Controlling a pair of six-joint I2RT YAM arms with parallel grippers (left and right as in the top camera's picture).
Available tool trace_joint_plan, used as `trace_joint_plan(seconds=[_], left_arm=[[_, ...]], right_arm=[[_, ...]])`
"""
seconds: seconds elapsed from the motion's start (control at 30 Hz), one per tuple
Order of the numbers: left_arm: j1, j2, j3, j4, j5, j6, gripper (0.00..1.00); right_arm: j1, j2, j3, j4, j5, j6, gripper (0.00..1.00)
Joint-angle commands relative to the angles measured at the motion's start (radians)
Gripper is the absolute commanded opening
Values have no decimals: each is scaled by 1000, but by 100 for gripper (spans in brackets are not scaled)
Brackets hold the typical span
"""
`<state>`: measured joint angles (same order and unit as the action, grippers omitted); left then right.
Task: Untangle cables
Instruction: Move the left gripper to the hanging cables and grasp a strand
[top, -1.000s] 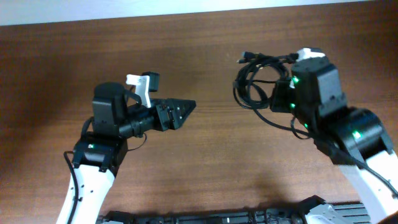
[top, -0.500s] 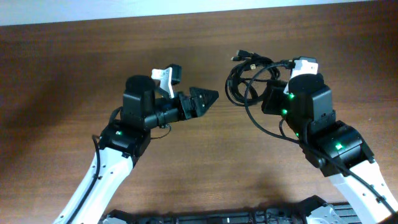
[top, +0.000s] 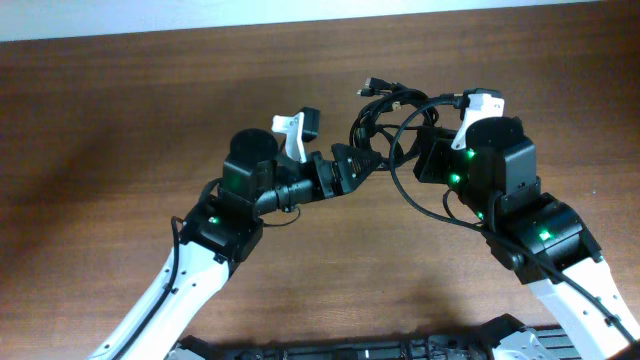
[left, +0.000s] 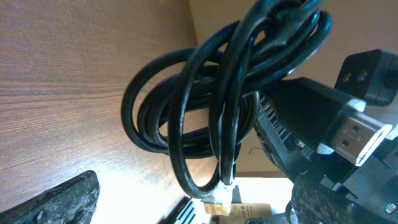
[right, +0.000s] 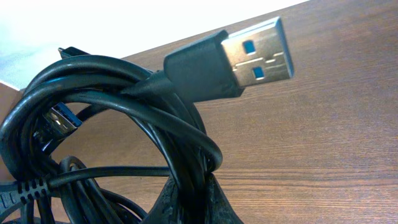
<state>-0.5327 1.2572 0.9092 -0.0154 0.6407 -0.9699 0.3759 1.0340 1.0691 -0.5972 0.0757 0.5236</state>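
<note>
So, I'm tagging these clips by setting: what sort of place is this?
Probably a robotics lab or test bench: a plain wooden table, a left arm and a right arm reaching over it, and a coil of black cables being handled.

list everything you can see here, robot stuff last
cables: one tangled bundle, number of cords unclear, black, far middle of the table, held in the right gripper
USB plug: one seen clearly, silver with a black shell, sticking out of the top of the bundle
table: one, brown wood, fills most of the overhead view
wall strip: one, pale, along the far edge
dark equipment: black, at the near edge, too cropped to identify
arms: two, white and black, left arm and right arm reaching in from the near side
left gripper: black, open, at the bundle's left side
right gripper: black, shut on the cables
</note>
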Motion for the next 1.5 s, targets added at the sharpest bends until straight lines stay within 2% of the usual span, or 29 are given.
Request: trace_joint_plan(seconds=[0.0,0.23,0.47,0.5,0.53,0.57,0.7,0.93,1.07,1.1,1.13,1.17,1.33,1.47], left_arm=[[-24,7,13,8,-48,-10,99],[-36,7,13,-3,-259,-10,99],[-36,7,13,-16,-264,-10,99],[-36,7,13,-15,-264,-10,96],[-36,7,13,-14,-264,-10,73],[-36,7,13,-14,-264,-10,64],[-36,7,13,1,-264,-10,45],[-36,7,13,15,-264,-10,43],[-36,7,13,47,-264,-10,27],[-36,7,13,50,-264,-10,20],[-36,7,13,49,-265,-10,5],[-36,7,13,53,-266,-10,0],[-36,7,13,68,-281,-10,0],[-36,7,13,68,-349,5,0]], right_arm=[[4,-12,6,10,-17,13,4],[4,-12,6,3,-16,12,4],[4,-12,6,3,-17,9,4],[4,-12,6,4,-20,9,4],[4,-12,6,8,-19,8,4],[4,-12,6,10,-20,8,4],[6,-10,6,7,-31,5,4],[57,-7,6,45,-42,-48,4],[57,8,6,51,-43,-55,4],[57,9,6,51,-43,-55,4],[57,9,6,51,-43,-55,4],[57,9,6,49,-43,-55,4],[57,10,6,52,-43,-56,4],[56,9,6,40,-41,-85,4]])
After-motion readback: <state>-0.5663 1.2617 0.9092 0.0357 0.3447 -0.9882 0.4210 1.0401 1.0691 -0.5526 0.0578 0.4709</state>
